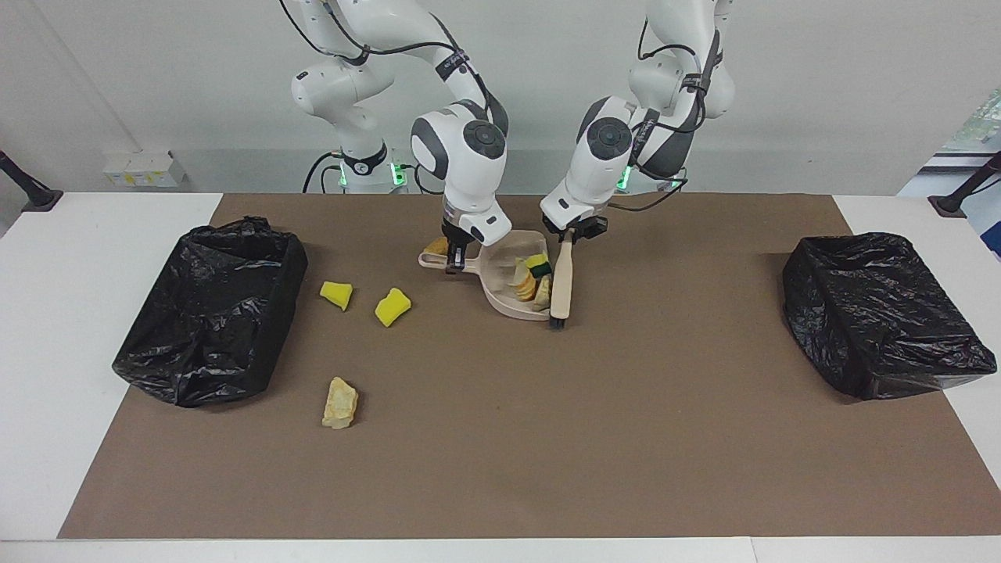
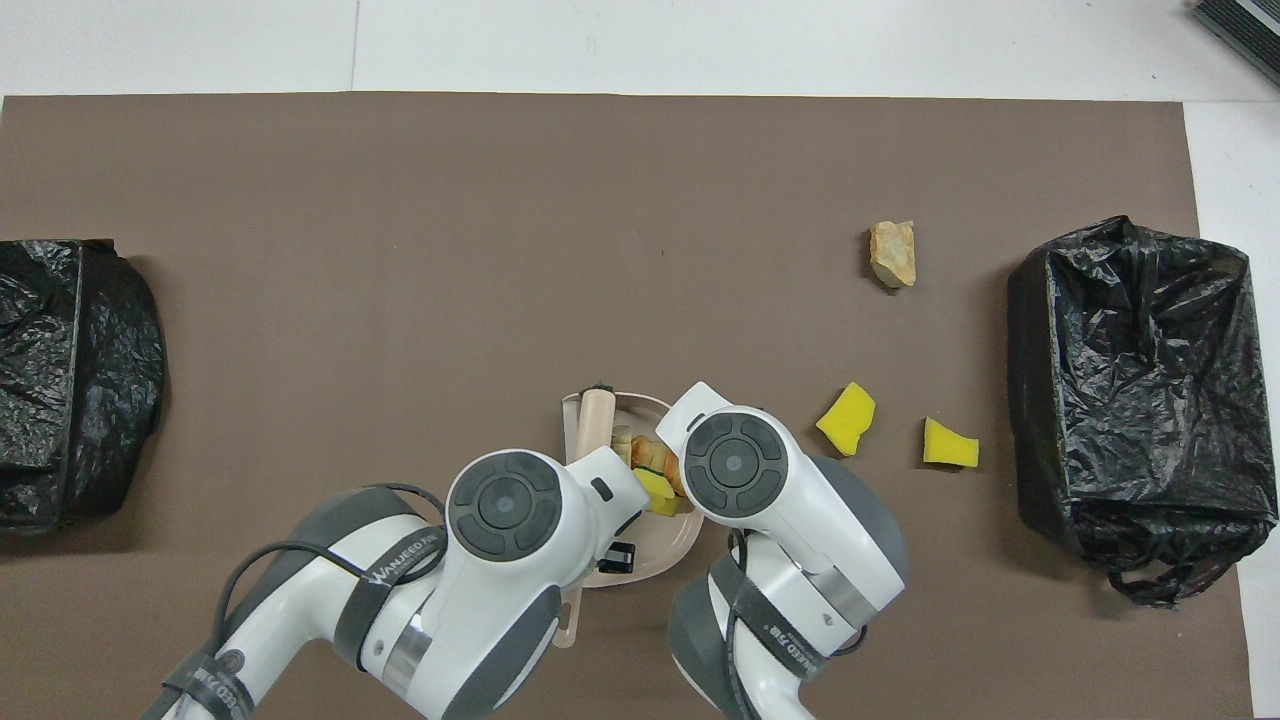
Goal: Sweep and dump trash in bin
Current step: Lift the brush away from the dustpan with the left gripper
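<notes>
The beige dustpan (image 1: pixel 500 301) (image 2: pixel 665 535) rests on the brown mat, and my right gripper (image 1: pixel 453 262) is shut on its handle. My left gripper (image 1: pixel 572 233) is shut on the beige brush (image 1: pixel 561 281) (image 2: pixel 597 425), whose black bristles are over the pan, just inside its open edge. Inside the pan lie a yellow chunk (image 1: pixel 536 262) (image 2: pixel 655 490) and tan lumps (image 1: pixel 525 285) of trash. Another tan scrap (image 1: pixel 435 248) sits beside the pan's handle, nearer to the robots. Two yellow chunks (image 1: pixel 336 294) (image 1: pixel 392 306) and a tan lump (image 1: pixel 339 403) lie loose toward the right arm's end.
A black-bagged bin (image 1: pixel 211 313) (image 2: pixel 1130 390) stands at the right arm's end of the mat, close to the loose scraps. A second black-bagged bin (image 1: pixel 876 313) (image 2: pixel 70 380) stands at the left arm's end.
</notes>
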### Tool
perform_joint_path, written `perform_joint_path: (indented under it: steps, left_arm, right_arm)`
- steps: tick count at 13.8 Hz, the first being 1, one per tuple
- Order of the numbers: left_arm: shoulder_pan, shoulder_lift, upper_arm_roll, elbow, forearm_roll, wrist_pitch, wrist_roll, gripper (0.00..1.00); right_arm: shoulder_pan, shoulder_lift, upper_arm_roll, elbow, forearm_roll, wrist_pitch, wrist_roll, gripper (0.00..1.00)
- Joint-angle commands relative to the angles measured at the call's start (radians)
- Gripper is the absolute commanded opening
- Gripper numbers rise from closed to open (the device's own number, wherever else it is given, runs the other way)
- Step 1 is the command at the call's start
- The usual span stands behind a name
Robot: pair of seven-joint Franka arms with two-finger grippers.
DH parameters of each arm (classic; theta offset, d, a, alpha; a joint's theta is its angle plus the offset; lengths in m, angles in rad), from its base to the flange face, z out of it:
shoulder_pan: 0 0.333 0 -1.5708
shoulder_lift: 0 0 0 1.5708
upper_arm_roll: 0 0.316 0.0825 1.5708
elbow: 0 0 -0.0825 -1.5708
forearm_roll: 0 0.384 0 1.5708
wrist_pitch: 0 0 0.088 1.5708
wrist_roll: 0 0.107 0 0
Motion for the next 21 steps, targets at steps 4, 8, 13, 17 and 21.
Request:
perform_joint_path:
  steps: [4, 8, 13, 17, 21]
  left_arm:
    - [0.055, -0.018, 0.028, 0.074, -0.017, -0.117, -0.021, 0.0]
    - [0.147, -0.068, 0.028, 0.088, -0.004, -0.149, -0.004, 0.0]
    - [0.165, -0.075, 0.028, 0.071, 0.01, -0.151, 0.002, 0.0]
    - [0.167, -0.059, 0.027, 0.052, 0.029, -0.137, 0.005, 0.0]
    - [0.165, -0.058, 0.027, 0.049, 0.029, -0.137, 0.017, 0.0]
  right_arm:
    - [-0.073, -0.022, 0.003, -0.011, -0.008, 0.041, -0.026, 0.0]
    - [-0.129, -0.043, 0.003, -0.013, -0.007, 0.048, -0.102, 0.0]
    - [-0.177, -0.063, 0.003, -0.013, 0.038, 0.048, -0.168, 0.0]
    - [-0.197, -0.063, 0.003, -0.013, 0.091, 0.101, -0.178, 0.0]
    - [-0.24, -0.052, 0.003, -0.013, 0.203, 0.216, -0.237, 0.0]
